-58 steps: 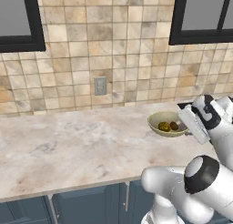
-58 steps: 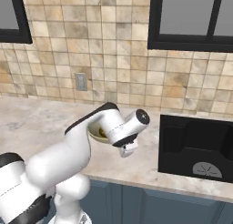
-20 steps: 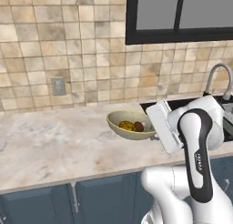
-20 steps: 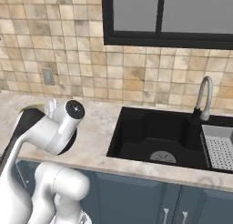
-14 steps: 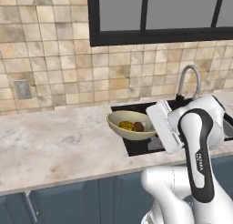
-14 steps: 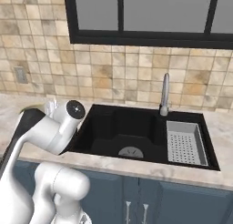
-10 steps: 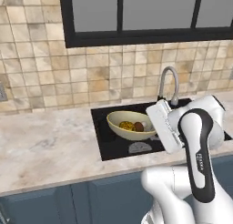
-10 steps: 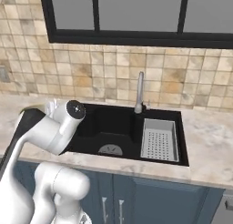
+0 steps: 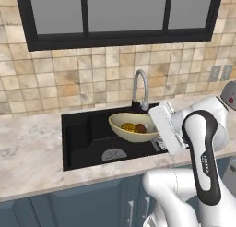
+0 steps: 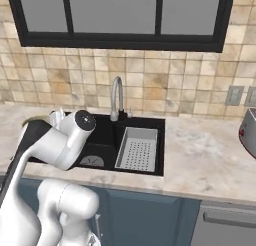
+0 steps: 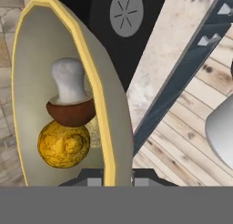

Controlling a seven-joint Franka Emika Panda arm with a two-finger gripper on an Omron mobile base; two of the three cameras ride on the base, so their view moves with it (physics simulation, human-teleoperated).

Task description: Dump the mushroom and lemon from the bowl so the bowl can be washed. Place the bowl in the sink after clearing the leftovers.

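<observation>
The pale yellow bowl (image 9: 133,128) hangs level above the black sink (image 9: 85,140), with the yellow lemon (image 9: 128,127) and the brown mushroom (image 9: 141,128) inside. My gripper (image 9: 155,133) is shut on the bowl's right rim. In the hand view the bowl (image 11: 98,82) rises from between the fingertips of the gripper (image 11: 116,180). The white-stemmed mushroom (image 11: 70,100) rests against the lemon (image 11: 63,143), and the sink's grey drain (image 11: 126,12) lies beyond. In the right base view my arm hides most of the bowl (image 10: 30,122), leaving a sliver of rim at the left of the sink (image 10: 105,127).
A curved chrome faucet (image 9: 140,87) stands just behind the bowl. A grey perforated insert (image 10: 137,148) fills the sink's right part. Marble counter (image 9: 27,152) runs on both sides, with a metal appliance (image 10: 248,131) at the far right and tiled wall behind.
The base has driven to the right along the counter, so the whole scene has slid left and the sink now lies under the bowl. The bowl stays in my grip.
</observation>
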